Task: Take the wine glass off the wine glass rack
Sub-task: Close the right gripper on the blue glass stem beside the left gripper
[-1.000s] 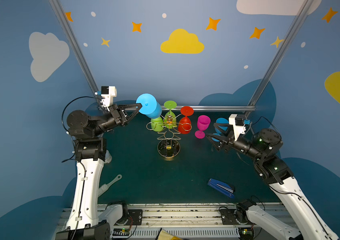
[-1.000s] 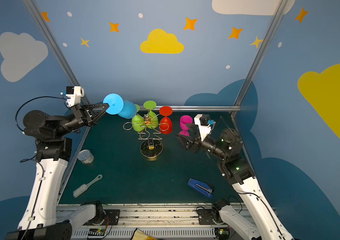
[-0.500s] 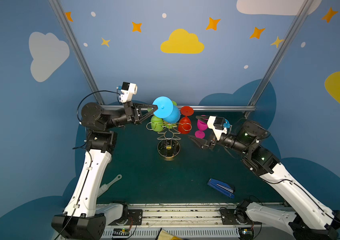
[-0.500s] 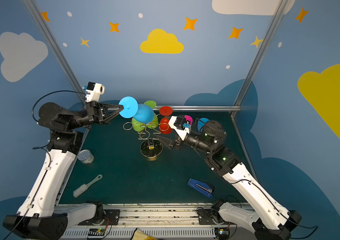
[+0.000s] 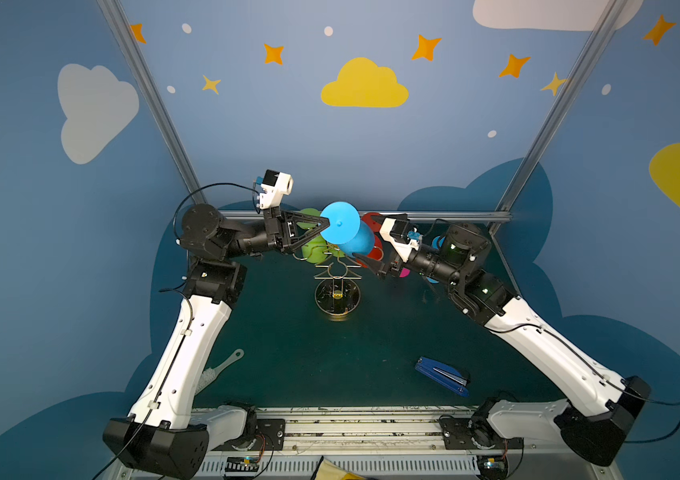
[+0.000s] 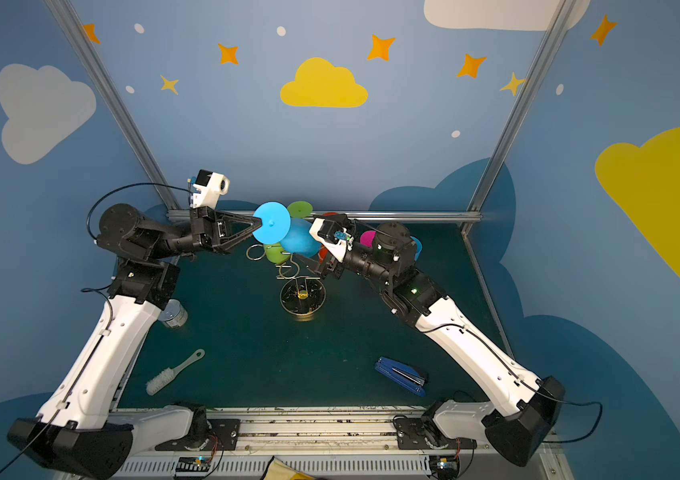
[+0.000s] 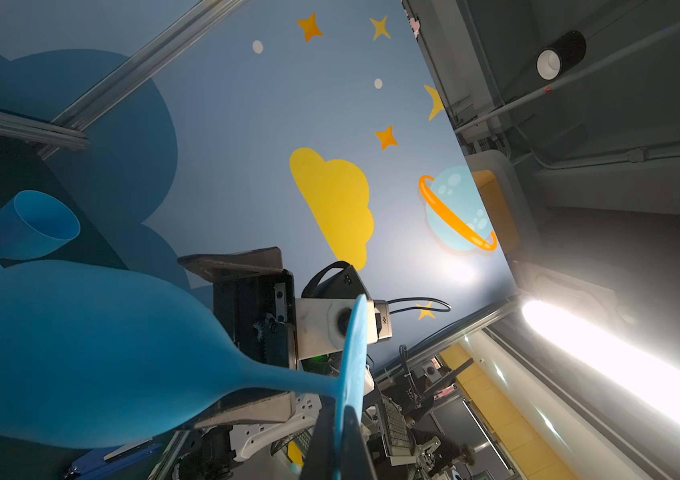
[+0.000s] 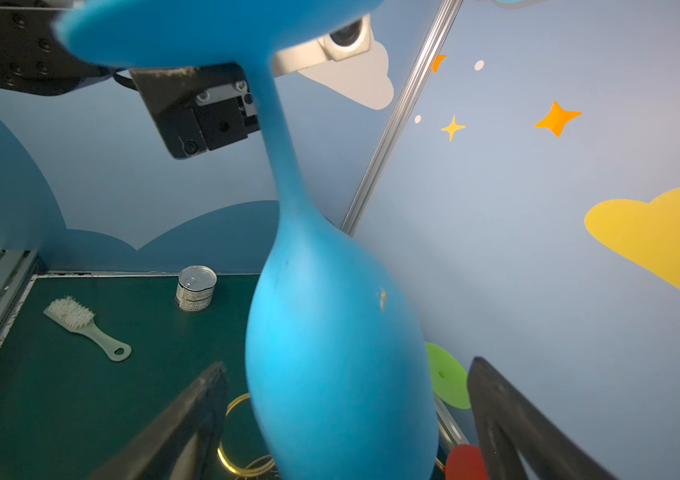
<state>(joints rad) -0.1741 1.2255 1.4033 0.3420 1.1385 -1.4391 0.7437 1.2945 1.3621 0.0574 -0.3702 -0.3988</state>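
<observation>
Held aloft: sky-blue plastic wine glass [image 5: 346, 235], tilted, at 12 o'clock of thin gold wire rack [image 5: 338, 272]. At glass's 9 o'clock, left gripper [image 5: 323, 226], jaws clamped on round foot's rim. At 3 o'clock, right gripper [image 8: 346, 419], jaws apart, straddling bowl, gap each side.

both arms are extended inward. the left gripper [image 5: 327, 226] is pinched on the blue wine glass [image 5: 342, 222]. the right gripper [image 8: 348, 363] is spread wide.
</observation>
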